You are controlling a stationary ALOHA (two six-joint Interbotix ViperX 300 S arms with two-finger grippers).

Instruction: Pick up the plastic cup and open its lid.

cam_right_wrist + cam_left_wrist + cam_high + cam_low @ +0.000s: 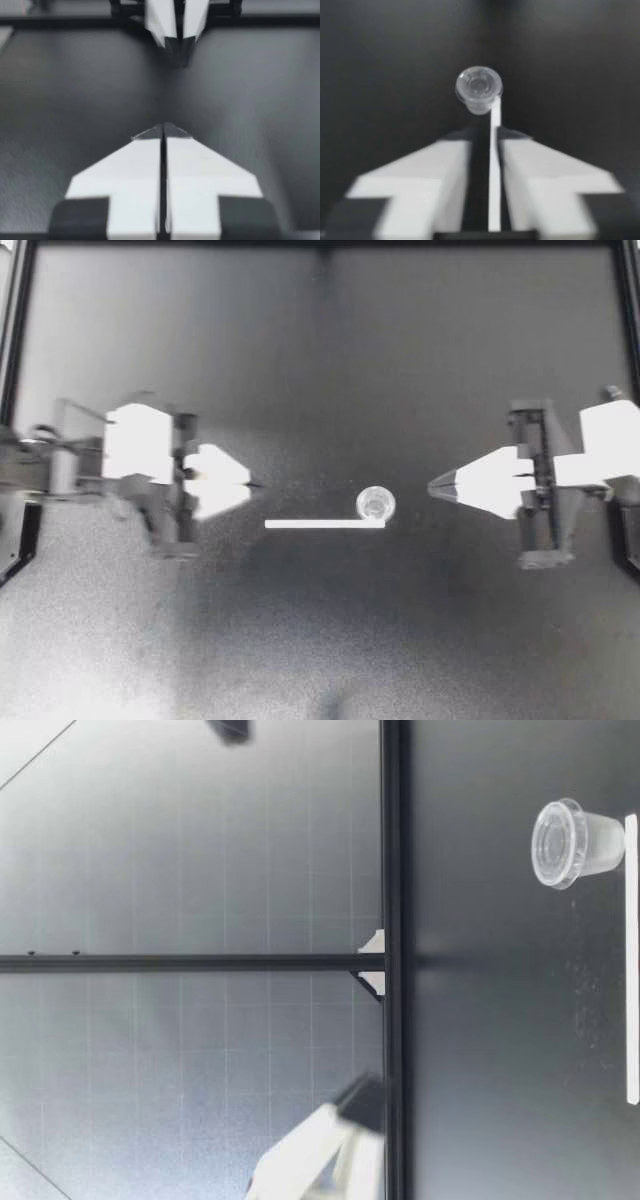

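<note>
Clear plastic cup (375,504), small, round and tapered, stands upright on the dark table (320,640) just right of the frame's centre, at the right end of a thin white strip (325,524). Across the table its lid (552,842) shows pressed on, wider than the body below it. My left gripper (252,483) sits left of centre, its fingers parted only by a narrow slit and holding nothing. My right gripper (432,486), at centre right and the nearer one, is clenched with pad against pad, also empty. From my left wrist the cup (479,90) lies straight ahead of the fingers. I judge the pick has not begun. To do it well I should spread the fingers wider than the body first, come in low and close on the wall under the rim. The squeeze should be gentle, since thin plastic likely buckles, and the lid's edge should stay free for my other gripper.
</note>
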